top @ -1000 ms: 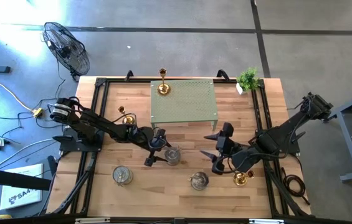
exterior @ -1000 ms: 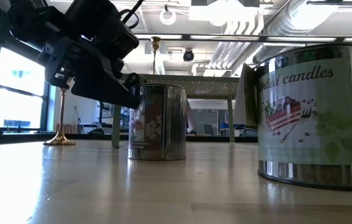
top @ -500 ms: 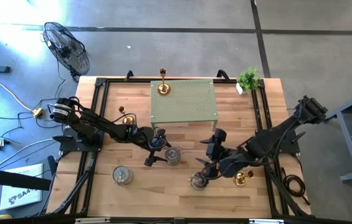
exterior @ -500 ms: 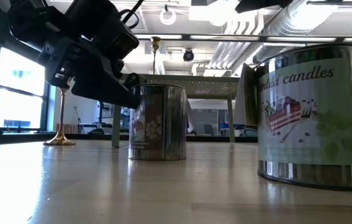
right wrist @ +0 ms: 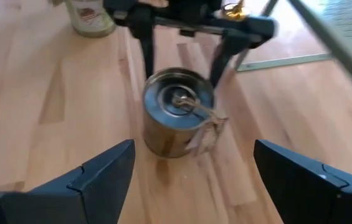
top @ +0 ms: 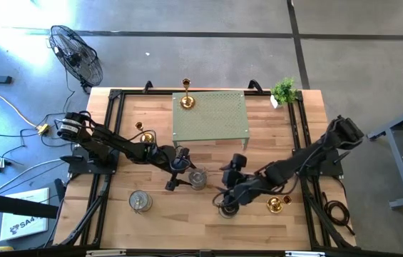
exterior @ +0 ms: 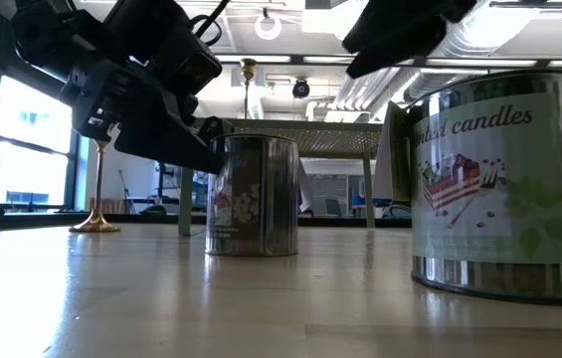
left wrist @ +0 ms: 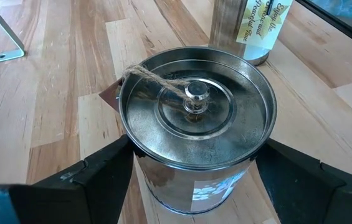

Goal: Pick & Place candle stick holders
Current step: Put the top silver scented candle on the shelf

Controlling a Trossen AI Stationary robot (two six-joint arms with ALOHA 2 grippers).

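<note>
Three silvery tin holders stand on the wooden table: one (top: 197,178) between my left gripper's (top: 187,175) fingers, one (top: 227,208) near the front, partly under my right gripper (top: 230,187), and one (top: 140,202) at the front left. My right gripper hangs open above the table, pointing toward the left one's tin (right wrist: 179,112). Gold holders stand at the front right (top: 276,205), at the left (top: 144,135) and on the green stand (top: 185,100). My left gripper has the tin's round wall (left wrist: 139,163) between its two fingers (left wrist: 101,171), one on each side just under the lid's rim. The fingers come slanting down from the table's left. The tin stands upright with its base on the table (exterior: 251,249).
A green mesh stand (top: 210,114) takes up the far middle of the table. A small potted plant (top: 284,89) sits at the far right corner. Black frame rails (top: 112,128) run along both sides. A floor fan (top: 76,53) stands beyond the far left corner.
My right gripper has moved down and toward the table's left, from beside the front right gold holder to above the near tin. It has come into the low view from above. My left gripper and its tin have kept still.
</note>
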